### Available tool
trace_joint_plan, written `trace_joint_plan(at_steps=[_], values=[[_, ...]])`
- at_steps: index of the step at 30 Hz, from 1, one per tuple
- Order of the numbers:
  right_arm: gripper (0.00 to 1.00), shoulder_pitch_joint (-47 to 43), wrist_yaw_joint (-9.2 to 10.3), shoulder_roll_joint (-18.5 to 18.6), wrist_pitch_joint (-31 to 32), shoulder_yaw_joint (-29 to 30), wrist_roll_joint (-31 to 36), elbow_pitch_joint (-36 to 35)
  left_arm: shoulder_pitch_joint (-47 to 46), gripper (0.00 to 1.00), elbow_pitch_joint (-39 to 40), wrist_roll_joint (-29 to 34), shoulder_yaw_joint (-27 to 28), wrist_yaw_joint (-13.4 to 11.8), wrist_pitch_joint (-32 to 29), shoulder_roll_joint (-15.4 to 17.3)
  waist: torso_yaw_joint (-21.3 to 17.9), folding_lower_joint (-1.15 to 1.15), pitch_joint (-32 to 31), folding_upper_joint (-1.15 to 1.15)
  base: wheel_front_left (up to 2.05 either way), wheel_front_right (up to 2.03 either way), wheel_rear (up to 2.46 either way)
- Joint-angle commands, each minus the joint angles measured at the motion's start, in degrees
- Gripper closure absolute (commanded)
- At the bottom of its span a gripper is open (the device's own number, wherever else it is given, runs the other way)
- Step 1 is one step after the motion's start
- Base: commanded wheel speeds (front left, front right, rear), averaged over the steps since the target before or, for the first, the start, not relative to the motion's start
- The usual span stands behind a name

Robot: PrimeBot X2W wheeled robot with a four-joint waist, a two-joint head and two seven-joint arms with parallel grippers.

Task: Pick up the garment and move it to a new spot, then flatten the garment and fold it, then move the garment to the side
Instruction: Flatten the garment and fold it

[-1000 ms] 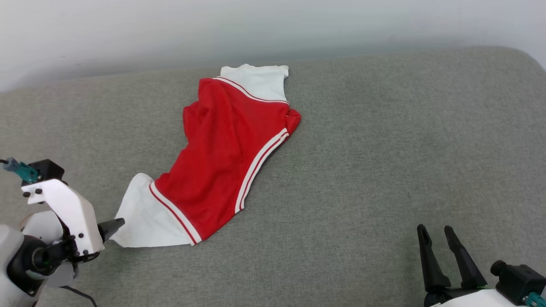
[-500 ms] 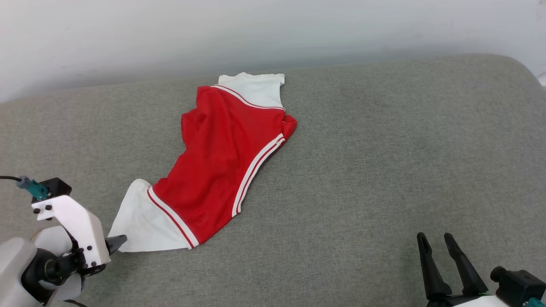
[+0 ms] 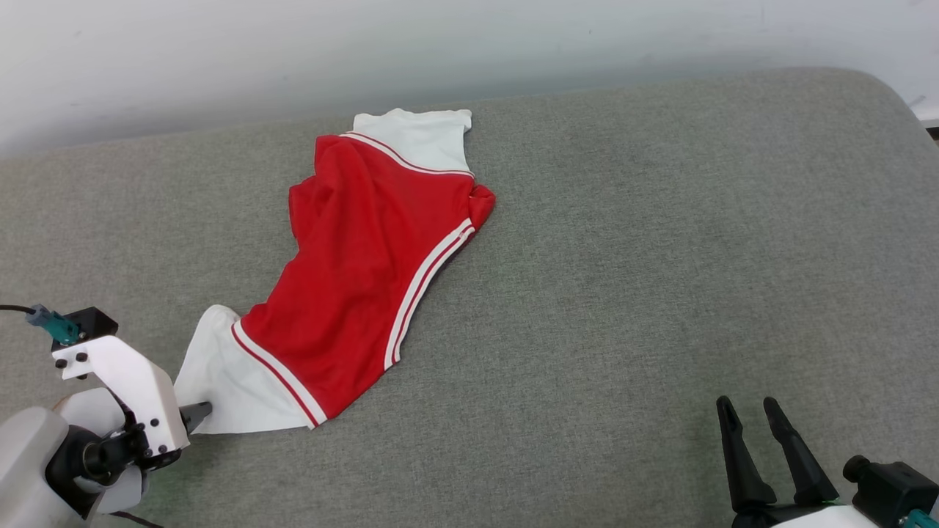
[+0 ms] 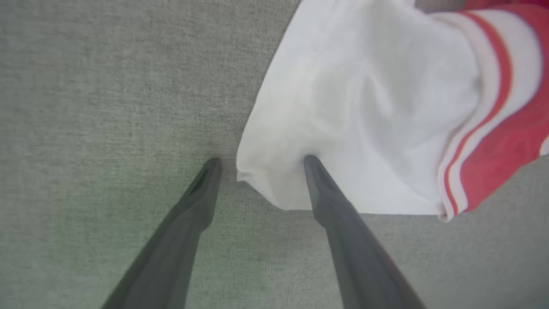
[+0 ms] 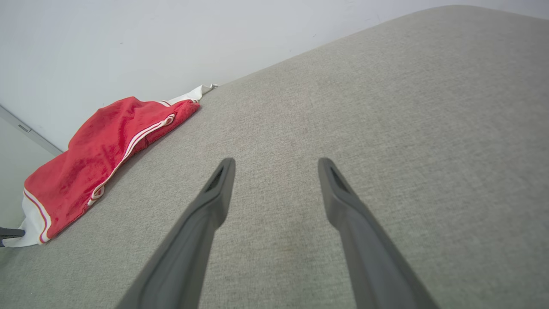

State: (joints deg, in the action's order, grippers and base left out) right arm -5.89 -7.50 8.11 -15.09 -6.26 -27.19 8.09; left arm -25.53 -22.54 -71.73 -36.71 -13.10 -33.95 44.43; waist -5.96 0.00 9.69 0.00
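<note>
The head view is shifting slightly, while the left claw [image 4: 261, 161] is staying at lower left, spread wide around the shirt's [image 3: 367, 257] near sleeve corner, one finger pressing into the white cloth, gripping nothing. The shirt is lying crumpled on the cushion [image 3: 623, 257], upper middle. The right claw [image 3: 747, 403] is hovering wide open, empty, at lower right.

L arm: pale grey forearm [image 3: 22, 455], black joint [image 3: 88, 458], white angled plate [image 3: 121, 381] w/ black screws, black L box [image 3: 92, 320] on top, teal L plug [image 3: 53, 325] + thin black cable [image 3: 11, 308]. R arm: white shell [image 3: 814, 518], black R box [image 3: 891, 480] w/ round knob [image 3: 855, 464], teal R plug [image 3: 922, 519]. L gripper [image 4: 260, 159], R gripper [image 3: 747, 403]: 2 long dark grey fingers [image 5: 201, 223] ea., tapering to narrow tips.
</note>
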Motion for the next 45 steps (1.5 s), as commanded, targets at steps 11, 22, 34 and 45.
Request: trace_joint_plan(at_steps=[11, 22, 34, 45], values=[[0.00, 1.96, 0.02, 1.60, -0.10, 0.54, -0.09, -0.47, -1.16, 1.00, -2.00, -1.70, 0.70, 5.20, 1.32, -2.38, 1.84, 0.00, -0.96, 0.00, 0.00, 0.00, 0.00], [0.00, 7.90, 0.02, 8.81, -0.09, -1.54, -3.71, 4.36, 4.07, 1.00, 11.01, -5.08, 6.36, 5.41, 8.33, -0.46, 8.56, 0.00, -3.73, 0.00, 0.00, 0.00, 0.00], [0.00, 22.81, 0.03, 17.07, 3.79, -14.68, -13.58, 20.11, 17.16, 1.00, 29.49, -8.00, 8.99, 1.26, 12.74, 3.22, 14.17, 0.00, -5.50, 0.00, 0.00, 0.00, 0.00], [0.00, 41.71, 0.02, 20.22, 22.79, -20.41, -22.97, 31.88, 20.83, 1.00, 29.90, -10.85, 12.71, 2.55, 16.50, 3.26, 20.85, 0.00, -2.47, 0.00, 0.00, 0.00, 0.00]])
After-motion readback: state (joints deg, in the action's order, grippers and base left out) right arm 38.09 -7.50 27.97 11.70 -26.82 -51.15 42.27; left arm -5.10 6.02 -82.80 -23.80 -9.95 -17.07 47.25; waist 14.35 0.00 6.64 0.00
